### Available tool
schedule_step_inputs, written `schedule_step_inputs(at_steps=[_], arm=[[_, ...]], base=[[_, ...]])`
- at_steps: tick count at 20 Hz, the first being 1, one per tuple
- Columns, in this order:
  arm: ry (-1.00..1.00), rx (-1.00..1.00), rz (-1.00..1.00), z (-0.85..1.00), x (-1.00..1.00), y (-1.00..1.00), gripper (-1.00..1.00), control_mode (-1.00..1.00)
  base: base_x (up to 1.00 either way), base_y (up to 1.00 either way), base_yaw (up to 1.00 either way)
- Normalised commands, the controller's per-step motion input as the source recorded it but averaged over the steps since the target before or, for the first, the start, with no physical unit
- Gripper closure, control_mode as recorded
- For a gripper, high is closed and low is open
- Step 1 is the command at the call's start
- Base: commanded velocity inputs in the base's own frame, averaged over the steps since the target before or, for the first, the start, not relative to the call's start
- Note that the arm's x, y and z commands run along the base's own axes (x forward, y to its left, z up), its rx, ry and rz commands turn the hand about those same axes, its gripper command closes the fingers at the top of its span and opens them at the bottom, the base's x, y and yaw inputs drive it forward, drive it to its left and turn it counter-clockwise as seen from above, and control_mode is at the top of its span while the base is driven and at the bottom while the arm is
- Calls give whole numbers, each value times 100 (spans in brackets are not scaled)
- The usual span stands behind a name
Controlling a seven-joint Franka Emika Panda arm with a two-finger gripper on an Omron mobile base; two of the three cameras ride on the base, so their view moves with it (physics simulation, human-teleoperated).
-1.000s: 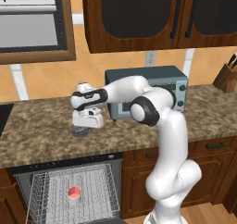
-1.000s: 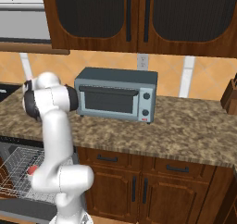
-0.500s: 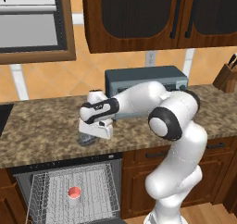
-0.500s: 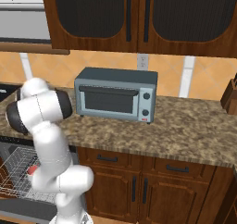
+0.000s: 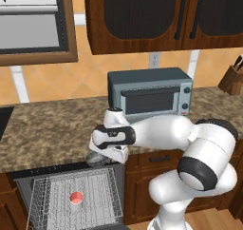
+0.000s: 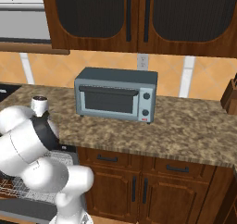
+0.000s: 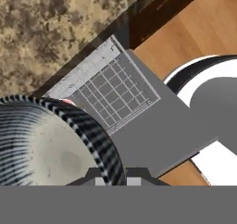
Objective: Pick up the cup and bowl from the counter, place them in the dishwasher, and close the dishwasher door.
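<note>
Grey and speckled, the bowl [image 7: 46, 144] is pinched by its rim in the claw [image 5: 105, 154], which hangs just past the front edge of the bench [image 5: 42, 134], above the open dishwasher [image 5: 71, 196]. The cup [image 5: 76, 199] already sits in the wire rack [image 5: 52, 191]. Judging by this, the bowl is being carried to the rack; next it wants lowering into a free spot beside the cup, then letting go. The dishwasher door [image 7: 152, 126] lies folded down, not yet shut.

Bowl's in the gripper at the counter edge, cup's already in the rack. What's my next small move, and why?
Probably carry the bowl outward and down over the rack: the gripper holds it at the counter edge, above the dishwasher, where the cup already sits.
</note>
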Motion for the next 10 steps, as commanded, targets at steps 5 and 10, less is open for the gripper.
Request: schedule_step_inputs(at_steps=[5,10], arm=[[0,0,-2,-12,-53,1,100,-100],[0,0,-17,-23,-33,26,100,-100]], base=[[0,0,0],[0,0,0]])
